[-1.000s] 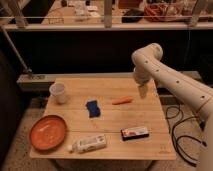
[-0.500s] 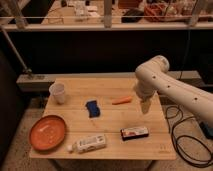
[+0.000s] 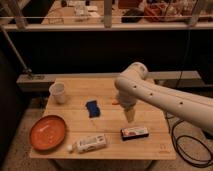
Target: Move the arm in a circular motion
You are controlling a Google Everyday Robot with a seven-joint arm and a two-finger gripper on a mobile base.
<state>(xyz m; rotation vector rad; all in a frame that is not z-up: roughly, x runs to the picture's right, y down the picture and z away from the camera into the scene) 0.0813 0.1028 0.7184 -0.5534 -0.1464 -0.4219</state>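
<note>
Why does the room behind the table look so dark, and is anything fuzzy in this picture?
Camera view: light falls on the wooden table, the background stays dim; the whole frame is soft, so the bottle label is unreadable; the arm and its gripper look slightly smeared.

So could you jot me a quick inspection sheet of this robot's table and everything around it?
Surface: wooden table, on a speckled floor.
Job's things: white arm reaching in from the right over the table.
Clutter: paper cup, blue cloth, orange plate, lying white bottle, small dark packet, orange item partly hidden behind the arm.
Grippers: tan gripper pointing down above the packet.
Cables: black cable on the floor, right.
Surroundings: railing and cluttered benches behind.
</note>
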